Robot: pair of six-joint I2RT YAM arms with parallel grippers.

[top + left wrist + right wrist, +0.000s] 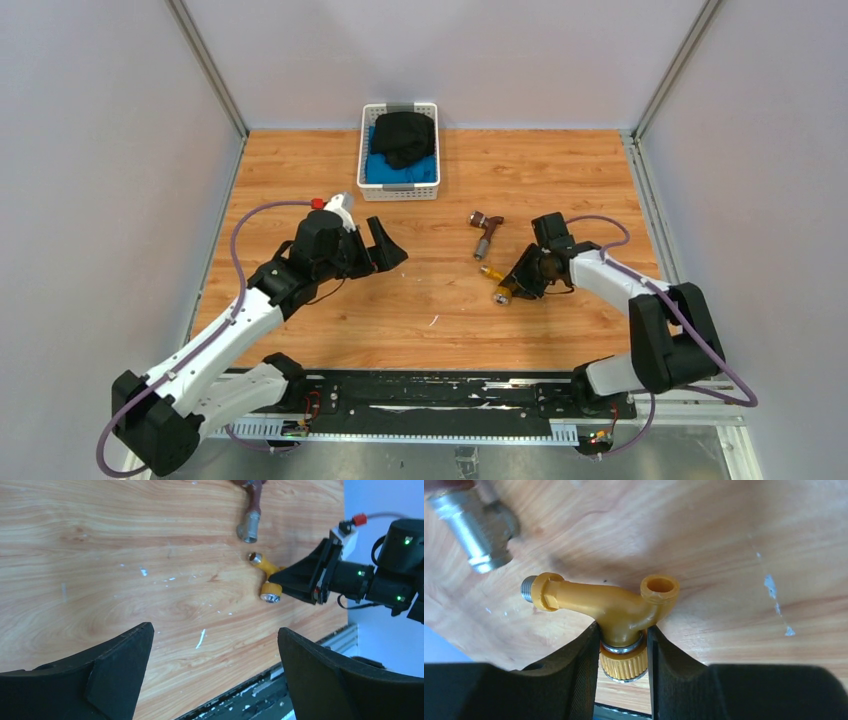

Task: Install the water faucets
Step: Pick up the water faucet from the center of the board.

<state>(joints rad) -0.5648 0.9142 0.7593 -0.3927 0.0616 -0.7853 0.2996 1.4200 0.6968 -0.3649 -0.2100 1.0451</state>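
Judging from how things lie, you are at the very start: the taps are not joined, and both lie on the wooden surface point(430, 310) in front of your right arm point(600, 275). Its jaws stand narrow, pressed against both sides of the yellow tap point(614, 610) just above its ribbed knob. That looks like a grip taken, though the tap is not yet lifted. The brown tap point(486, 232) lies untouched just beyond it, with its silvery end pointing at the yellow tap's threaded end. The two are near each other but apart.

Your left arm point(320, 250) hovers over the left half of the surface, well apart from both taps, its jaws wide with nothing between them.

Everything is left to do: lift, carry and fit both taps. No view makes clear what is to take them, so you cannot tell where they go.

A white basket point(400, 193) holding a dark cloth point(405, 138) over a blue cloth point(385, 170) sits at the far edge, out of the way. The only near obstacle is the brown tap, which a careless lift might nudge.
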